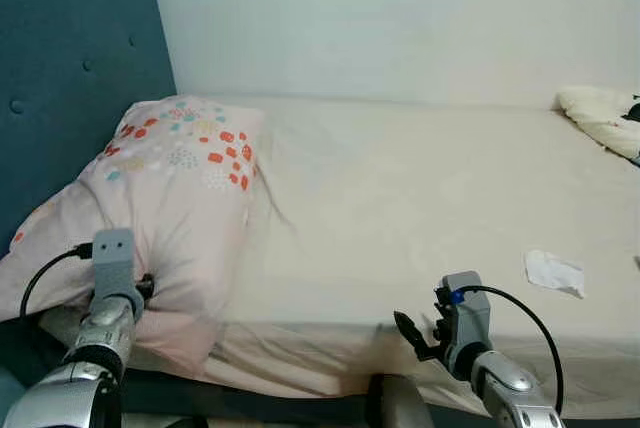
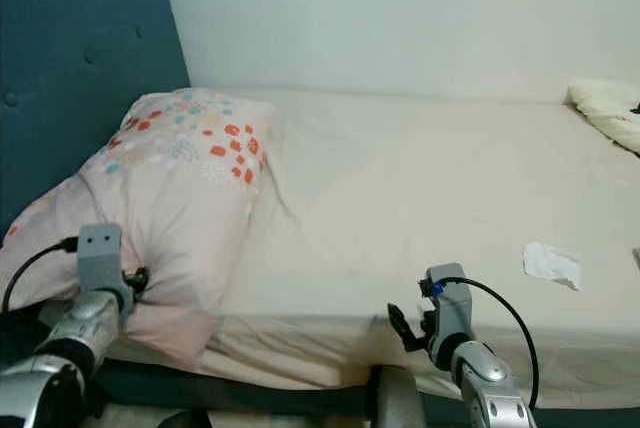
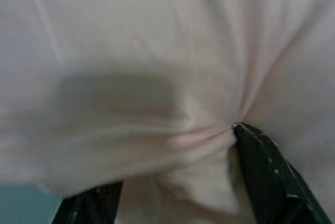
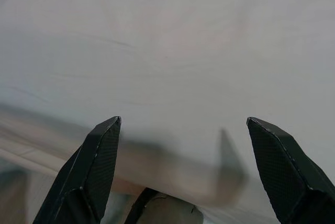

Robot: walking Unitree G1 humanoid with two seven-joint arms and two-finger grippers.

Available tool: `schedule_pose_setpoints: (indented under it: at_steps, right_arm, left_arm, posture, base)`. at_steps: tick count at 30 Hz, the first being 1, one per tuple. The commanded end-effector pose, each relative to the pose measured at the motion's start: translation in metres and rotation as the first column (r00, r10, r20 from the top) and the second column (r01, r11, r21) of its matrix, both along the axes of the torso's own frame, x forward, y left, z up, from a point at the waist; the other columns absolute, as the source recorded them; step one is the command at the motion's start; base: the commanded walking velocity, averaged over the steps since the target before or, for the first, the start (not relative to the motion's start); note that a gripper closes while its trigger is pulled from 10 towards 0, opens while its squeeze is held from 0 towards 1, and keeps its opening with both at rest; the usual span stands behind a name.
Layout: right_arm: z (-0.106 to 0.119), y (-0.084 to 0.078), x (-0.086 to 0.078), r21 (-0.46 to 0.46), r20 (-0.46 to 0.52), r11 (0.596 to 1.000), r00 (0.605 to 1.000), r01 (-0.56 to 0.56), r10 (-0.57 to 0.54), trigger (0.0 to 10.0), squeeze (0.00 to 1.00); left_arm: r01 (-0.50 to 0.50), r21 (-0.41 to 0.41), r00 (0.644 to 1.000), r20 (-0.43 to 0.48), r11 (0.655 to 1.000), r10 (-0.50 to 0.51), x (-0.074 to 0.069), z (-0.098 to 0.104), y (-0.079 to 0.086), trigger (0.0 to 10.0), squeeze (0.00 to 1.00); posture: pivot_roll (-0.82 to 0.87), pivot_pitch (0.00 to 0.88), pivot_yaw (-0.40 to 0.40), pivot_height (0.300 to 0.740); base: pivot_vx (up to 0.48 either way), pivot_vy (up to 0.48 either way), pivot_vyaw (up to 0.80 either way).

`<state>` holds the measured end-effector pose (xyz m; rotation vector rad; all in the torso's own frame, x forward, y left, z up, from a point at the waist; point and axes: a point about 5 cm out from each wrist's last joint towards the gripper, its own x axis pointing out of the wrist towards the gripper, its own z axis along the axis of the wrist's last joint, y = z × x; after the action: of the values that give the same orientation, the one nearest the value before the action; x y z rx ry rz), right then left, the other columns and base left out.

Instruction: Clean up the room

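A pink pillow (image 1: 185, 198) with coloured patches lies at the bed's left end, against the blue headboard (image 1: 70, 78). My left gripper (image 1: 147, 286) is pushed into the pillow's near side. In the left wrist view its fingers (image 3: 261, 161) stand open, with pillow cloth (image 3: 157, 77) bulging between them and creases gathering at one fingertip. My right gripper (image 1: 412, 334) hovers open at the bed's front edge, and the right wrist view shows bare sheet (image 4: 172, 51) between its fingers (image 4: 99, 156). A crumpled white paper (image 1: 553, 272) lies on the sheet to the right.
The cream bed sheet (image 1: 400, 198) stretches from the pillow to the right. A bunched cream cloth (image 1: 600, 113) sits at the far right corner. A white wall (image 1: 400, 18) runs behind the bed. The mattress's front edge (image 1: 300, 343) is just before me.
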<state>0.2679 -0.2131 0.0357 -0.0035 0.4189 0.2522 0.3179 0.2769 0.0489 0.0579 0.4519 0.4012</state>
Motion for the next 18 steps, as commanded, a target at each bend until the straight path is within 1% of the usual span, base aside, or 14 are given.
schedule_pose_setpoints:
  at_steps: [1,2,3,4,5,7,8,9,12,14,15,16,17,18]
  right_arm:
    - [0.002,0.002,0.004,0.003,0.011,1.000,1.000,-0.003,0.003,10.0,0.00]
    - [0.002,0.002,0.005,0.004,0.013,1.000,1.000,-0.002,0.002,10.0,0.00]
    - [0.003,0.002,0.008,0.007,0.020,1.000,1.000,0.003,-0.003,10.0,0.00]
    - [0.003,0.002,0.008,0.007,0.020,1.000,1.000,0.003,-0.003,10.0,0.00]
    - [0.004,0.003,0.010,0.011,0.025,1.000,1.000,0.006,-0.006,10.0,0.00]
    - [0.005,0.003,0.012,0.013,0.028,1.000,1.000,0.008,-0.008,10.0,0.00]
    - [0.005,0.004,0.013,0.014,0.029,1.000,1.000,0.009,-0.009,10.0,0.00]
    - [0.005,0.004,0.013,0.016,0.031,1.000,0.999,0.011,-0.011,10.0,0.00]
    - [0.007,0.003,0.015,0.029,0.047,0.999,0.999,0.025,-0.026,10.0,0.00]
    - [0.010,-0.001,0.018,0.038,0.061,0.998,0.997,0.046,-0.048,10.0,0.00]
    - [0.011,-0.003,0.018,0.040,0.069,0.998,0.996,0.055,-0.058,10.0,0.00]
    - [0.012,-0.005,0.020,0.055,0.078,0.997,0.995,0.062,-0.067,10.0,0.00]
    - [0.013,-0.008,0.022,0.055,0.080,0.995,0.993,0.087,-0.091,10.0,0.00]
    - [0.013,-0.011,0.023,0.054,0.080,0.993,0.991,0.104,-0.109,10.0,0.00]
  left_arm:
    - [-0.023,-0.007,0.998,-0.054,1.000,0.023,-0.009,-0.011,0.001,10.0,1.00]
    - [-0.031,-0.016,0.998,-0.059,0.999,0.030,-0.010,-0.013,0.001,10.0,1.00]
    - [-0.034,-0.049,0.997,-0.070,0.998,0.030,-0.015,-0.020,-0.003,10.0,1.00]
    - [-0.034,-0.049,0.997,-0.070,0.998,0.030,-0.015,-0.020,-0.003,10.0,1.00]
    - [-0.032,-0.072,0.997,-0.068,0.997,0.027,-0.017,-0.024,-0.006,10.0,1.00]
    - [-0.014,-0.136,0.999,-0.036,0.991,0.009,-0.017,-0.026,-0.011,10.0,1.00]
    - [0.005,-0.160,1.000,-0.019,0.987,-0.008,-0.016,-0.026,-0.013,10.0,0.43]
    - [0.023,-0.172,1.000,-0.003,0.985,-0.024,-0.016,-0.025,-0.015,10.0,0.00]
    - [0.044,-0.177,0.998,0.042,0.983,-0.037,-0.013,-0.020,-0.014,10.0,0.00]
    - [0.026,-0.127,0.994,0.106,0.992,-0.013,-0.009,-0.008,-0.003,10.0,0.00]
    - [0.020,-0.112,0.993,0.120,0.994,-0.006,-0.009,-0.005,-0.001,10.0,0.00]
    - [-0.010,-0.076,0.989,0.147,0.997,0.021,-0.007,0.002,0.006,10.0,0.00]
    - [-0.054,-0.022,0.980,0.192,0.998,0.058,-0.005,0.013,0.016,10.0,0.00]
    - [-0.087,0.013,0.971,0.226,0.996,0.082,-0.004,0.022,0.023,10.0,0.00]
  posture:
    - [-0.02,0.000,-0.023,0.346]
    - [-0.02,0.000,-0.023,0.346]
    - [-0.01,0.000,-0.020,0.346]
    - [-0.01,0.000,-0.020,0.346]
    - [-0.01,0.000,-0.020,0.346]
    - [0.00,0.000,-0.018,0.346]
    - [0.00,0.000,-0.018,0.346]
    - [0.00,0.000,-0.017,0.346]
    - [0.00,0.000,-0.015,0.346]
    - [0.01,0.000,-0.015,0.346]
    - [0.01,0.000,-0.015,0.346]
    - [0.01,0.000,-0.015,0.346]
    - [0.03,0.000,-0.011,0.351]
    - [0.03,0.000,-0.011,0.356]
  base:
    - [0.000,0.000,0.00]
    - [0.000,0.000,0.00]
    - [0.000,0.000,0.00]
    - [0.000,0.000,0.00]
    - [0.000,0.000,0.00]
    - [0.000,0.000,0.00]
    - [0.000,0.000,0.00]
    - [0.000,0.000,0.00]
    - [0.000,0.000,0.00]
    - [0.000,0.000,0.00]
    - [0.000,0.000,0.00]
    - [0.000,0.000,0.00]
    - [0.000,0.000,0.00]
    - [0.000,0.000,0.00]
